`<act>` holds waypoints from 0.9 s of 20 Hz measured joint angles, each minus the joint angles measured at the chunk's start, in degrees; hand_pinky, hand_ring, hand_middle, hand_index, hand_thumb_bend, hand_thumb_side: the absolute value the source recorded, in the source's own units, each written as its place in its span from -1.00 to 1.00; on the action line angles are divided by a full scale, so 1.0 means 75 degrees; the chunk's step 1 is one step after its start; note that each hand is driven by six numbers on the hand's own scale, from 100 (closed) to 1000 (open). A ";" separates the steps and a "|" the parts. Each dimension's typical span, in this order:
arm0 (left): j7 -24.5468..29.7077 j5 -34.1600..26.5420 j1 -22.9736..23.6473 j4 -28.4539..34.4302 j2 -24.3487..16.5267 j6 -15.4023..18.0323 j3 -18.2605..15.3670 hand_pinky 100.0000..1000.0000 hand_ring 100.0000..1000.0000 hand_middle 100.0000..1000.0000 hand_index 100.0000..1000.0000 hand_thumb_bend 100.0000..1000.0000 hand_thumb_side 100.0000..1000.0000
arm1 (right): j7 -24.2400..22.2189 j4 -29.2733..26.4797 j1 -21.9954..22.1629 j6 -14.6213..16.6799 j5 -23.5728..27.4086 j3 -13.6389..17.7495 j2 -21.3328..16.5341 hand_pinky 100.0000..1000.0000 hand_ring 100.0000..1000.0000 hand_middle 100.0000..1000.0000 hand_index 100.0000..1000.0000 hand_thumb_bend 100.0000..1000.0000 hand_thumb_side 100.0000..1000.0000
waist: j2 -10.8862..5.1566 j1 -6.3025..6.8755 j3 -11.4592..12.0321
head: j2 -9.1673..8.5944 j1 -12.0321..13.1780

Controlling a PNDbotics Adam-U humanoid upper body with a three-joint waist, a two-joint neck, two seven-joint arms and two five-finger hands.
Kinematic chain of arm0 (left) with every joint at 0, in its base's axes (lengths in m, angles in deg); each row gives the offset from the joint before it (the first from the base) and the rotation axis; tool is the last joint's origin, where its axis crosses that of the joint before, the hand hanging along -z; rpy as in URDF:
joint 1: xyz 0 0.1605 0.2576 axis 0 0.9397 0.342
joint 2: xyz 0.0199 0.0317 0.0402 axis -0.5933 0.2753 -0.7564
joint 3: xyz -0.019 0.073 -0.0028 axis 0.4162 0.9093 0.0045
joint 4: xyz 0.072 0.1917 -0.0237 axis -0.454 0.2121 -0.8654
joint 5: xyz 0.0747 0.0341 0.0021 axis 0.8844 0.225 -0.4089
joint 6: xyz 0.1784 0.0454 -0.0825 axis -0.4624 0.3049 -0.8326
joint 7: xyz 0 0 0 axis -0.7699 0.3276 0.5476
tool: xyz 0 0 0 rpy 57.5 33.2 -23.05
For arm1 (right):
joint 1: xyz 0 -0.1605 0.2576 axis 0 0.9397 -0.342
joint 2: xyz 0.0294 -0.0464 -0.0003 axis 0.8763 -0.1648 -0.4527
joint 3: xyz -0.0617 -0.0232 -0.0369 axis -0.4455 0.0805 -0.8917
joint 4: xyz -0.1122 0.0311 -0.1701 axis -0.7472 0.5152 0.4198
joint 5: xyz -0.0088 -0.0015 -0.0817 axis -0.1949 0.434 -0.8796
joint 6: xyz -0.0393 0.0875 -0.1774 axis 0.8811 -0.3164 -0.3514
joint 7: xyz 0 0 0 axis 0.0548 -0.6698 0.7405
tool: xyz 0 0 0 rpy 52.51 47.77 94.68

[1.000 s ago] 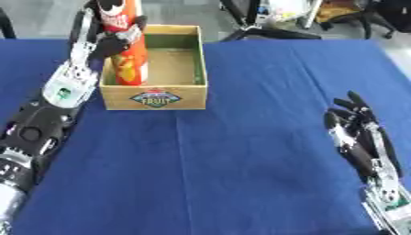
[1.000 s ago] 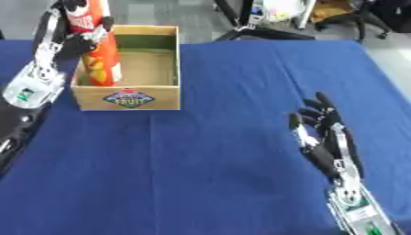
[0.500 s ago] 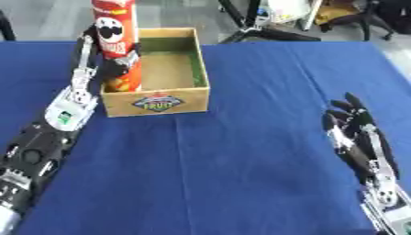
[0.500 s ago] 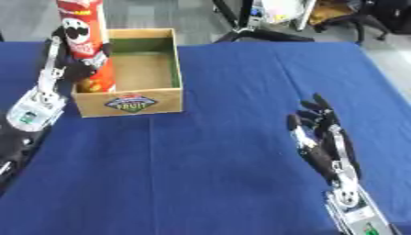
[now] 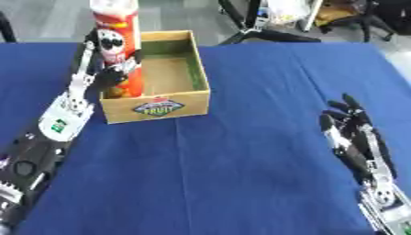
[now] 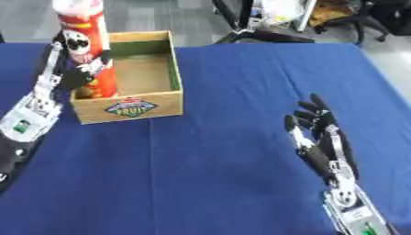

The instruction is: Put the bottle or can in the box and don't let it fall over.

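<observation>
We are standing the tall red can (image 5: 118,50) upright in the wooden box (image 5: 173,103), near the far left corner of the blue table (image 5: 241,174). Our left hand (image 5: 107,73) is reaching in from the table's left edge, its fingers curled round the can's middle and clamped on it. The can's foot is sitting low inside the box, against the box's left wall, and most of its length is rising above the rim. We judge that the placing step is nearly over, though whether the base is resting flat on the box floor is hidden by the wall. The next move is calling for a slow opening of the fingers and a straight withdrawal that is not brushing so tall a can sideways. Our right hand (image 6: 319,137) is idling near the table's near right corner, fingers straight and spread, holding nothing.
</observation>
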 measured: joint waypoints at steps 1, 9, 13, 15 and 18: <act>0.0110 -0.0033 0.0113 0.0191 -0.0075 -0.0058 0.0008 0.72 0.77 0.80 0.89 0.32 0.23 | 0.0002 0.0000 0.0000 0.0001 0.0000 0.0001 0.0000 0.62 0.60 0.63 1.00 -0.46 -0.08 | 0.0000 0.0000 0.0014 | -0.0002 -0.0006; 0.0522 -0.0662 0.1240 0.2003 -0.0620 -0.0555 -0.0096 0.71 0.75 0.81 0.90 0.19 0.25 | 0.0023 0.0001 -0.0001 0.0015 0.0000 0.0045 -0.0001 0.62 0.60 0.63 1.00 -0.46 -0.08 | -0.0001 -0.0003 0.0154 | -0.0028 -0.0068; 0.0560 -0.1174 0.2008 0.3076 -0.0859 -0.0773 -0.0332 0.70 0.73 0.80 0.91 0.10 0.28 | 0.0031 0.0001 0.0000 0.0015 0.0000 0.0054 -0.0002 0.62 0.60 0.62 1.00 -0.46 -0.08 | -0.0001 -0.0004 0.0276 | -0.0070 -0.0088; 0.0665 -0.1421 0.2485 0.3591 -0.0948 -0.0888 -0.0480 0.70 0.72 0.79 0.91 0.06 0.29 | 0.0032 0.0001 0.0004 0.0015 0.0000 0.0055 -0.0003 0.62 0.60 0.62 1.00 -0.45 -0.08 | -0.0002 -0.0003 0.0324 | -0.0070 -0.0097; 0.0773 -0.1664 0.3125 0.4242 -0.1000 -0.1034 -0.0784 0.68 0.69 0.76 0.90 -0.02 0.30 | 0.0046 0.0002 0.0005 0.0022 -0.0001 0.0080 -0.0003 0.62 0.60 0.62 1.00 -0.45 -0.08 | -0.0002 -0.0006 0.0426 | -0.0070 -0.0118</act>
